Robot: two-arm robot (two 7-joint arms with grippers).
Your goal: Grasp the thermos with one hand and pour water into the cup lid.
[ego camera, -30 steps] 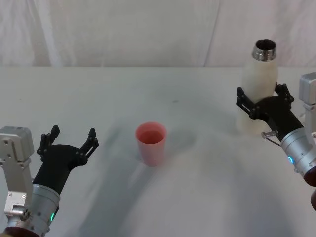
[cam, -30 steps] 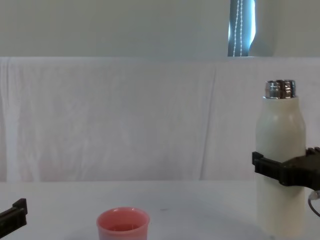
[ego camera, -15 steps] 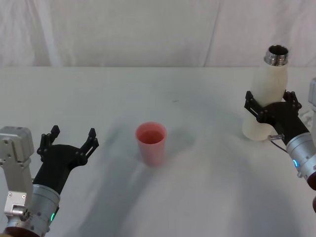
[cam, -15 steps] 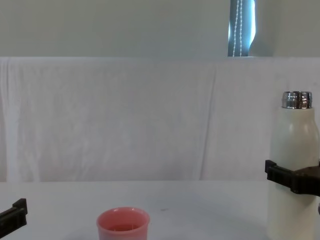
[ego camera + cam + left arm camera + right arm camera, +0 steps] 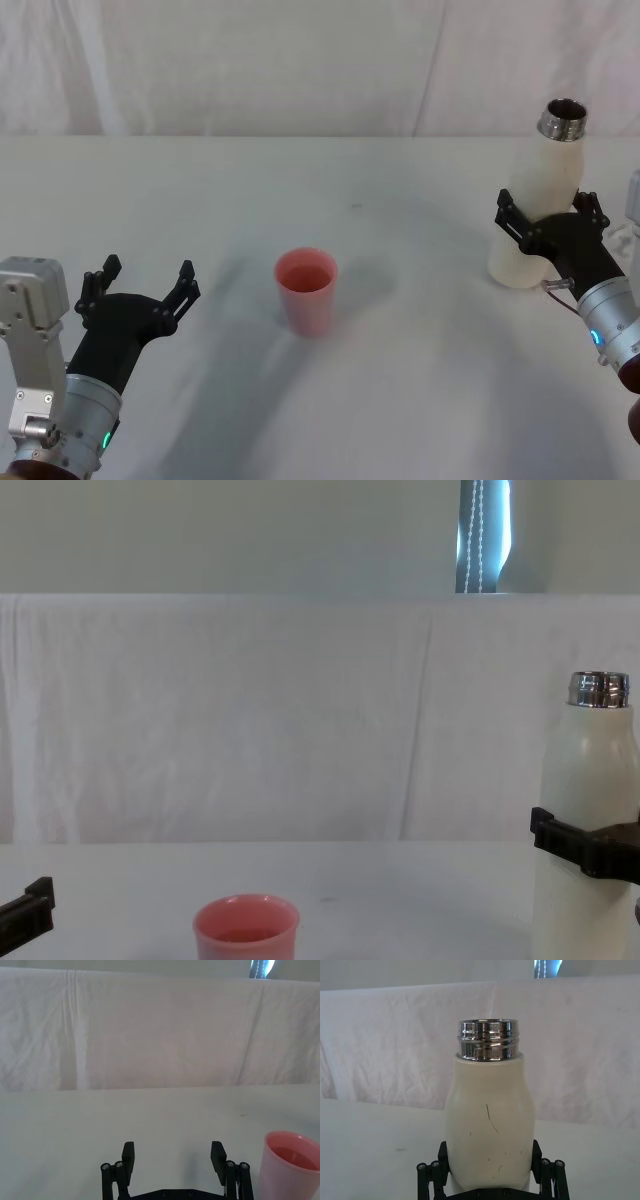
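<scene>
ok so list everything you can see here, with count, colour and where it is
thermos: one, cream-white with a shiny steel neck, upright on the table's right side, no cap on
cup lid: one, pink-red, standing open end up near the table's middle
table: one, smooth and white, with a white cloth backdrop behind it
right tool: one, black, on a grey and silver arm, fingers closed around the thermos's lower body
left tool: one, black, on a grey and silver arm, fingers open and holding nothing, at the table's near left, left of the cup lid
</scene>
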